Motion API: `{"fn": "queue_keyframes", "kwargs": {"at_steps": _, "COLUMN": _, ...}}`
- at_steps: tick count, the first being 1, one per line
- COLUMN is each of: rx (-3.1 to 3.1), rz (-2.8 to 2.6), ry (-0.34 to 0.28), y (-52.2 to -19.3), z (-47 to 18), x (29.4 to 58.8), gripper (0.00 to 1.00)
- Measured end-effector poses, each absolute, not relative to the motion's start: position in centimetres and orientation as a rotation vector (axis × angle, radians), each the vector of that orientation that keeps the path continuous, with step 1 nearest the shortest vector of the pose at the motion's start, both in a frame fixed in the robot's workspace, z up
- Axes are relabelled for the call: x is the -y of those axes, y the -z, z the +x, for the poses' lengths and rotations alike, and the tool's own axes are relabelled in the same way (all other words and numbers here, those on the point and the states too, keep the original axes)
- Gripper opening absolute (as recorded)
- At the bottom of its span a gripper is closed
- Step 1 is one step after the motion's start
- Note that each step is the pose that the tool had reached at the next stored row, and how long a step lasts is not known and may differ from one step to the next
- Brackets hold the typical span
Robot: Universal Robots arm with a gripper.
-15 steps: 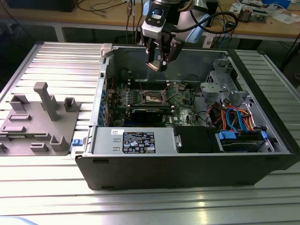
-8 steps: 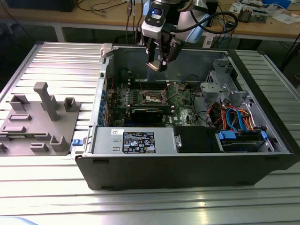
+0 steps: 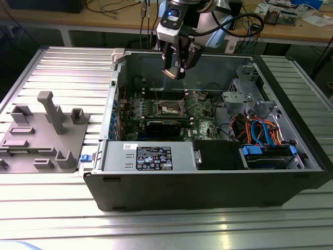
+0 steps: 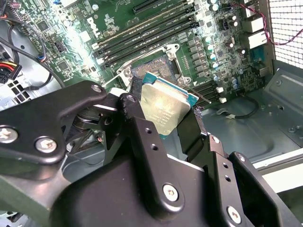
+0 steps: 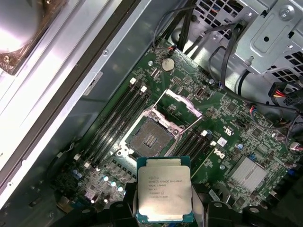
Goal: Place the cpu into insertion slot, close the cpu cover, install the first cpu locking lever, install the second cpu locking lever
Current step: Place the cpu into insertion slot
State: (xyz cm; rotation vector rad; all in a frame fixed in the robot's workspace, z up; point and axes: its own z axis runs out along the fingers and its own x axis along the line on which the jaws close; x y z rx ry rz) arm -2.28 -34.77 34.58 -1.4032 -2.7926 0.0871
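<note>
I see a ribbed aluminium desk (image 3: 57,67) carrying an open black computer case (image 3: 208,192). My tool (image 3: 174,72) hangs inside it, clamped on the edges of the cpu (image 5: 164,195), a flat silver-topped square, above the bare insertion slot (image 5: 150,137). The thin metal cpu cover (image 5: 182,105) stands tilted open.

The desk (image 3: 47,219) carries the computer case (image 3: 208,192), open side up. A parts fixture (image 3: 44,130) stands on the desk at the exterior view's left of the case.

Inside the case:
- motherboard (image 3: 200,112) on the floor
- power supply (image 3: 151,156) along the near wall
- drive cage (image 3: 247,96) at the exterior view's right

The insertion slot (image 5: 150,138) lies mid-board between memory slots (image 5: 118,118), with the cpu cover (image 5: 184,101) tilted up along one edge of it. The pincer (image 3: 174,73) hangs above the board, the cpu (image 5: 164,189) between its fingers, apart from the slot.
</note>
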Motion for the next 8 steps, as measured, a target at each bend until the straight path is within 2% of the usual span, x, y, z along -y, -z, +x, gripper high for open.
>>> {"fn": "queue_keyframes", "kwargs": {"at_steps": 8, "rx": 2.784, "rz": -1.42, "ry": -0.087, "y": -34.58, "z": -2.28, "x": 34.77, "gripper": 0.54}}
